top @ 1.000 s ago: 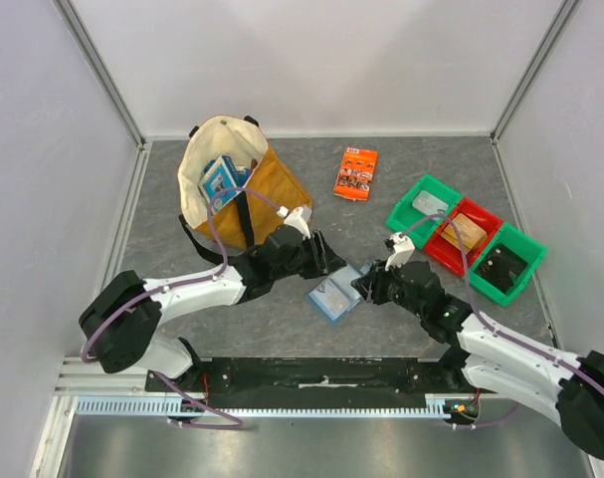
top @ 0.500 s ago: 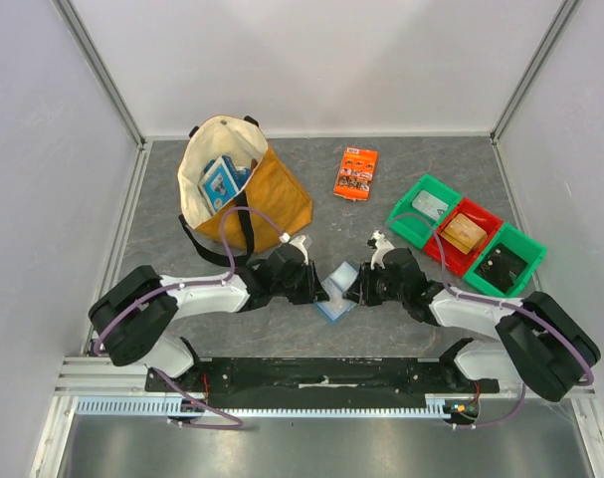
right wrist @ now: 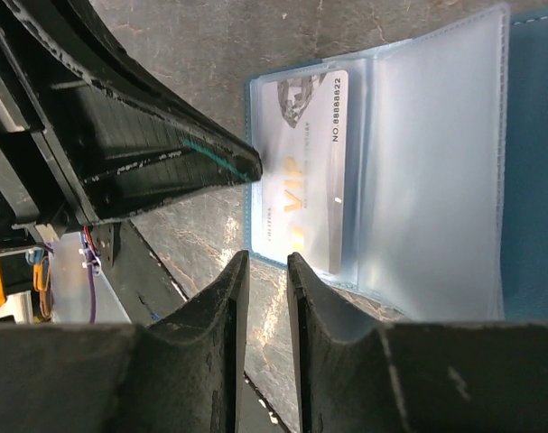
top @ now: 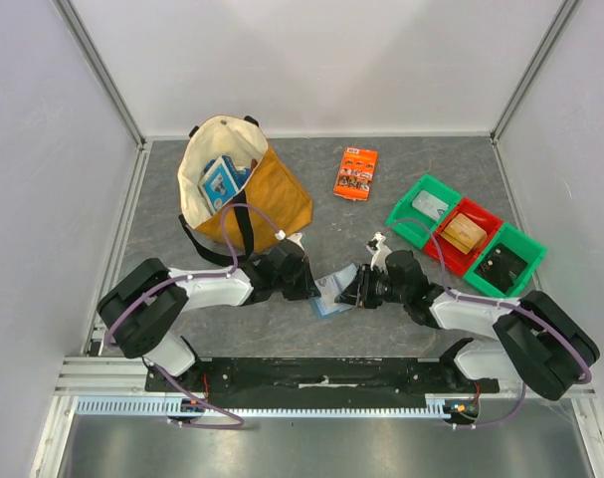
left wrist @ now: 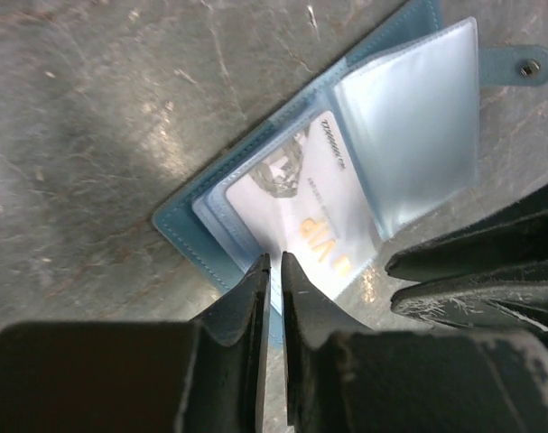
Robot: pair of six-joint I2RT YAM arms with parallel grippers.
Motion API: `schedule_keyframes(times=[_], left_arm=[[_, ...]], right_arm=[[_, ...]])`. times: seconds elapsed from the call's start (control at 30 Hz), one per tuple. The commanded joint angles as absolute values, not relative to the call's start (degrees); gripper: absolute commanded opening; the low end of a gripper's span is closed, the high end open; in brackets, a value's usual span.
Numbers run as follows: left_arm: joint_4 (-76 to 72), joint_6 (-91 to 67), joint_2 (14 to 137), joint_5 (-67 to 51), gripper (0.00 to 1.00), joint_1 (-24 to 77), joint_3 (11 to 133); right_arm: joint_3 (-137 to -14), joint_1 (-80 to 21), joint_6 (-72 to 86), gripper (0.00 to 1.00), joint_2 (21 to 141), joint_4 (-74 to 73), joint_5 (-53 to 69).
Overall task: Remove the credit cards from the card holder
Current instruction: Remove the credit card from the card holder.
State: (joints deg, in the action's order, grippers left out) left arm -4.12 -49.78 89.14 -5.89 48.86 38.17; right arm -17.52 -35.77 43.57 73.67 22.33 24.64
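Note:
The light-blue card holder (top: 331, 292) lies open on the grey table between my two grippers. Its clear pockets are spread out (left wrist: 409, 135), and the closing tab (left wrist: 526, 65) points away. One of the credit cards (left wrist: 301, 212), pale with gold "VIP" lettering, sits inside a pocket (right wrist: 305, 171). My left gripper (left wrist: 274, 263) (top: 316, 288) is closed to a thin slit on the holder's near edge. Its black fingers (right wrist: 165, 149) reach that edge from the left in the right wrist view. My right gripper (right wrist: 264, 259) (top: 350, 292) stands slightly open just short of the holder, with only table between its jaws.
A tan and cream tote bag (top: 244, 189) holding a blue-and-white box (top: 222, 177) stands at the back left. An orange printed packet (top: 356, 171) lies at the back middle. A green bin (top: 423, 209), a red bin (top: 467, 235) and a second green bin (top: 506, 263) sit in a row at the right.
Both grippers have closed in low on the holder, which now lies spread open with its pockets showing. The left jaws have narrowed from wide to nearly together.

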Motion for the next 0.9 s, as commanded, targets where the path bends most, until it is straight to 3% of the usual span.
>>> schedule_keyframes(times=[0.0, 0.2, 0.47, 0.77, 0.87], left_arm=[[3.07, -44.21, 88.07, 1.65, 0.17, 48.08, 40.51], [2.38, -43.15, 82.8, 0.27, 0.23, 48.25, 41.57], [1.05, -42.98, 84.55, -5.71, 0.25, 48.34, 43.07], [0.88, -44.38, 88.41, -5.8, 0.17, 48.34, 39.9], [1.49, -44.21, 89.73, -5.27, 0.06, 48.25, 39.46]], right_arm=[[-20.03, -35.6, 40.62, 0.3, 71.38, 20.41, 22.6], [-24.87, -33.23, 33.67, 0.3, 71.98, 15.3, 20.65], [-29.18, -31.38, 31.2, 0.24, 82.25, 18.89, 26.71], [-27.95, -30.41, 31.55, 0.23, 89.82, 23.99, 32.16], [-26.81, -30.06, 32.87, 0.23, 91.84, 27.06, 34.1]])
